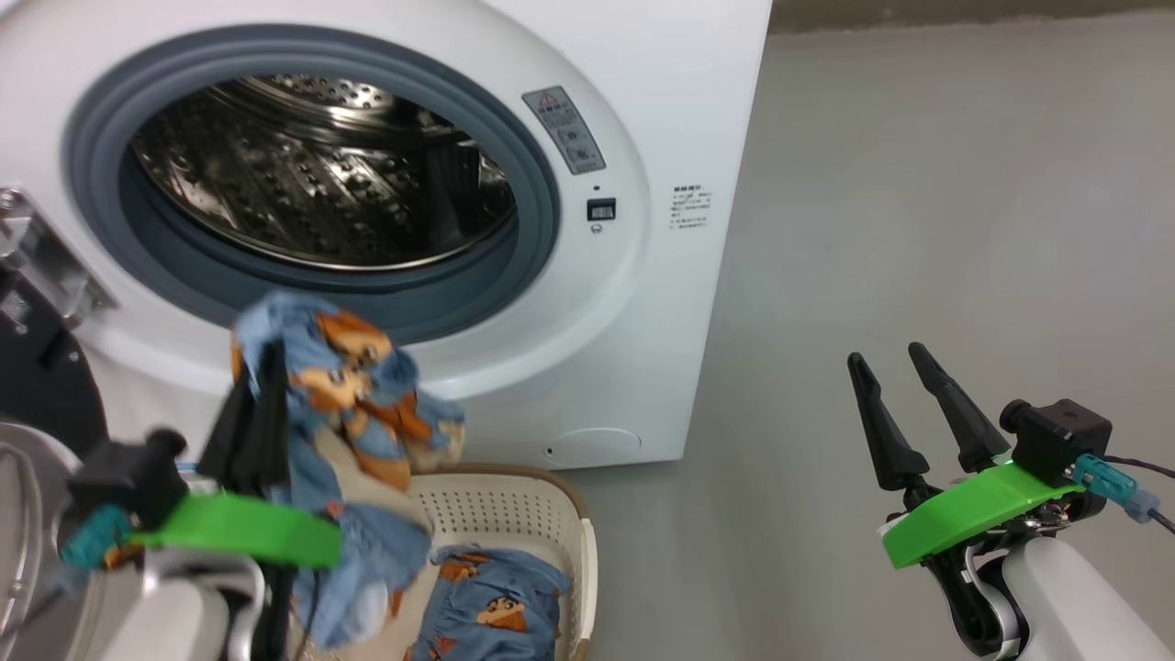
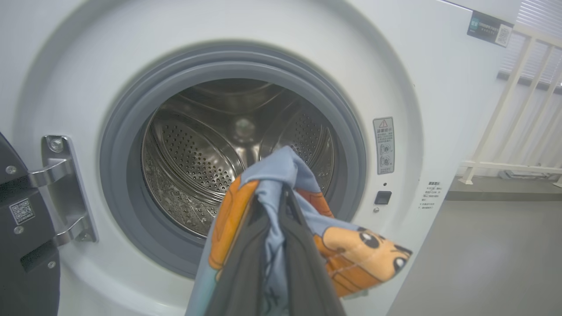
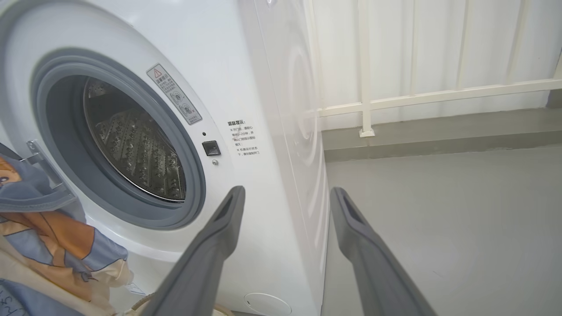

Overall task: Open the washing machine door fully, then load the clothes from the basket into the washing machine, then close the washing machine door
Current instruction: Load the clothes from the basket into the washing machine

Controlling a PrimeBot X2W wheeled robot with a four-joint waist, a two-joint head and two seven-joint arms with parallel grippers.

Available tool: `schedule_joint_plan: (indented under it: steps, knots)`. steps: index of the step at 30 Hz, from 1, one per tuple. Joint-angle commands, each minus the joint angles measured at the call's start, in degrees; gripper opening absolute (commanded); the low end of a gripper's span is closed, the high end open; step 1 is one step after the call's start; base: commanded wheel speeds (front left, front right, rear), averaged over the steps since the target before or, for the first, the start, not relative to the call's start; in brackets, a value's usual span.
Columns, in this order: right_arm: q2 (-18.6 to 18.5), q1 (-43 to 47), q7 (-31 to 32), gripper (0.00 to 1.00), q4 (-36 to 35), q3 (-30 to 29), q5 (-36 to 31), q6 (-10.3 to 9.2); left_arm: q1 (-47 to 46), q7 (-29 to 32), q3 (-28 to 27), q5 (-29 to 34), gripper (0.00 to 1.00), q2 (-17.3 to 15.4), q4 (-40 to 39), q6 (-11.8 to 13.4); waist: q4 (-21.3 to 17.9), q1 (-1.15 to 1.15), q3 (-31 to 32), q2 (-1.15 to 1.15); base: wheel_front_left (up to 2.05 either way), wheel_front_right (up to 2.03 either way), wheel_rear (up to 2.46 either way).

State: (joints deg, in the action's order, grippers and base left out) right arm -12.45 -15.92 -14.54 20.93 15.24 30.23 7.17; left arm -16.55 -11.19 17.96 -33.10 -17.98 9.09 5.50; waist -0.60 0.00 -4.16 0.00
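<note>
The washing machine (image 1: 661,110) stands with its steel drum (image 1: 321,174) exposed. Its door (image 1: 41,386) is swung open at the far left, black rim showing. My left gripper (image 1: 266,353) is shut on a bunch of light blue clothes (image 1: 353,395) printed with cartoon faces, lifted above the basket (image 1: 560,487) and just below the drum's mouth. In the left wrist view that cloth (image 2: 281,175) drapes over my fingers (image 2: 246,272) in front of the drum (image 2: 197,153). More clothes (image 1: 496,601) lie in the basket. My right gripper (image 1: 887,354) hangs open over the floor, right of the machine.
Grey floor (image 1: 918,184) stretches to the right of the machine. A white railing (image 3: 439,94) runs along the wall behind it. The door hinge (image 2: 61,188) juts out at the left of the opening. A round white flap (image 1: 597,445) sits low on the machine's front.
</note>
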Motion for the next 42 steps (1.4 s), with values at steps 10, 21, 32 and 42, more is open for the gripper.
schedule_joint_plan:
  steps: [10,21,32,42]
  knots:
    - [0.33,-3.9,-0.46,1.0,-2.75,1.22,-1.47,0.32,-16.25,-1.07,-3.6,0.73,0.0,-2.69,10.99,-2.81,-4.25,0.0,-8.29,0.0,0.0,0.0,0.0]
    - [2.79,-6.76,-0.46,1.0,-5.43,0.49,-3.75,0.32,-33.29,-2.76,-4.39,1.4,0.0,-4.21,31.64,-7.48,-9.43,0.0,-20.14,0.0,0.0,0.0,0.0]
    - [6.37,-7.46,-0.46,1.0,-8.18,-0.79,-5.48,0.32,-48.9,-3.67,-5.09,3.94,0.0,-7.55,44.33,-9.04,-14.3,0.0,-31.31,0.0,0.0,0.0,0.0]
    - [8.61,-8.02,-0.46,1.0,-9.81,-1.32,-6.32,0.32,-60.54,-3.79,-7.16,7.83,0.0,-10.3,43.43,-8.19,-16.55,0.0,-36.88,0.0,0.0,0.0,0.0]
